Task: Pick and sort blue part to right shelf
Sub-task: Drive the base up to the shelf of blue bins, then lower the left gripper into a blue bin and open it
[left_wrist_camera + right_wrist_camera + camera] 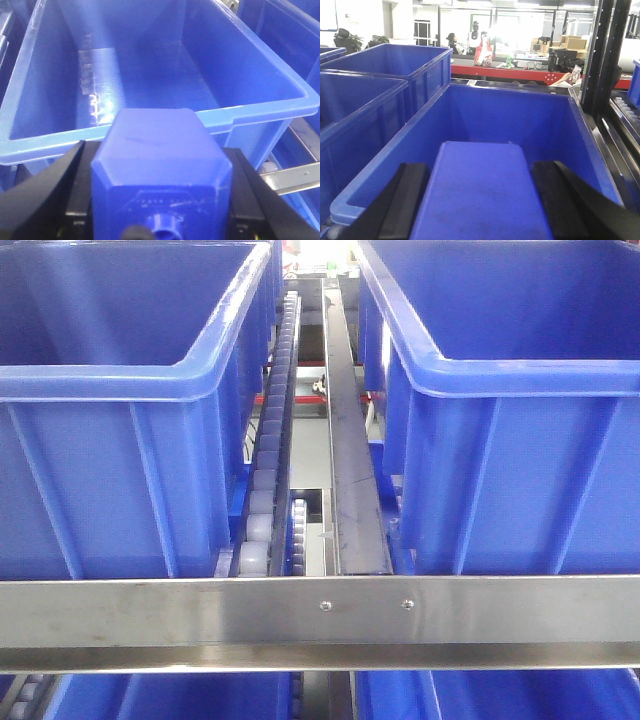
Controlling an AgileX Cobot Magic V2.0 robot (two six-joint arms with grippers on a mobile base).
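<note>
The near ends of both parts are cut off by the picture edge. The left gripper [159, 165] clamps a blue part [155, 132] between black fingers [65, 175], just above an open bin [260, 107] at the front edge of the right shelf [150, 612]. The right gripper [479, 167] holds a second blue part [480, 205] over a long bin [510, 115]. Grey roller tracks [268, 470] run between the bins. Behind is a bright office with a red table [510, 70], and glare hides its details.

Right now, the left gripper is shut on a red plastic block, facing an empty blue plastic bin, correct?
No, the left wrist view shows the plastic block is blue, not red. The left gripper is shut on it, facing an empty blue plastic bin.
</note>
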